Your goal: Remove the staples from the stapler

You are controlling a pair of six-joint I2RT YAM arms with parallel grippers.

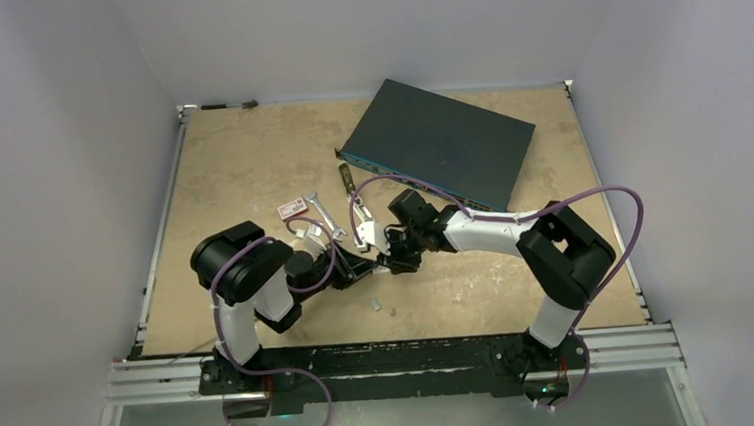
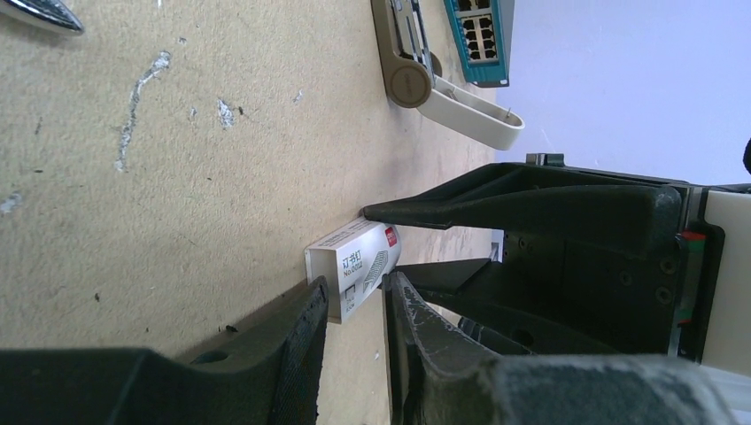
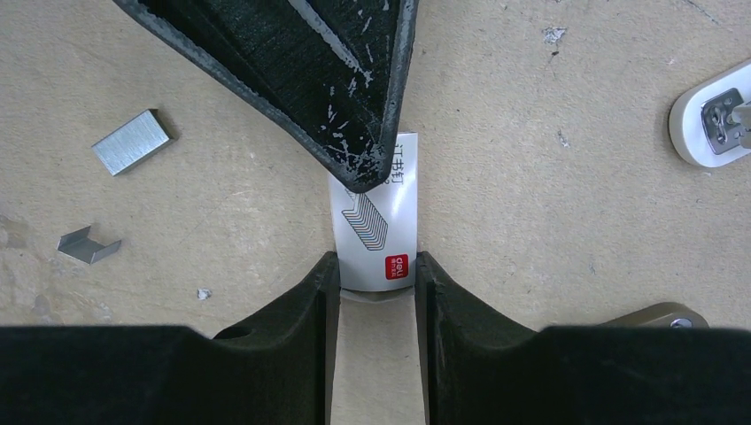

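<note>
The stapler (image 1: 363, 234) lies hinged open on the table just behind both grippers. Its pale top (image 2: 469, 111) and metal channel show in the left wrist view, and one end (image 3: 708, 124) shows in the right wrist view. Two staple pieces (image 3: 131, 142) (image 3: 89, 244) lie loose on the table, seen from above (image 1: 374, 301) in front of the grippers. My right gripper (image 3: 376, 266) is shut on one end of a small white box (image 3: 376, 221). My left gripper (image 2: 354, 283) has its fingertips still open at the box's other end (image 2: 354, 261).
A dark network switch (image 1: 438, 144) lies at the back right, its ports (image 2: 478, 35) facing the arms. A wrench (image 1: 323, 215) and a red-and-white box (image 1: 293, 209) lie left of the stapler. The stapler's brown half (image 1: 347, 173) lies by the switch.
</note>
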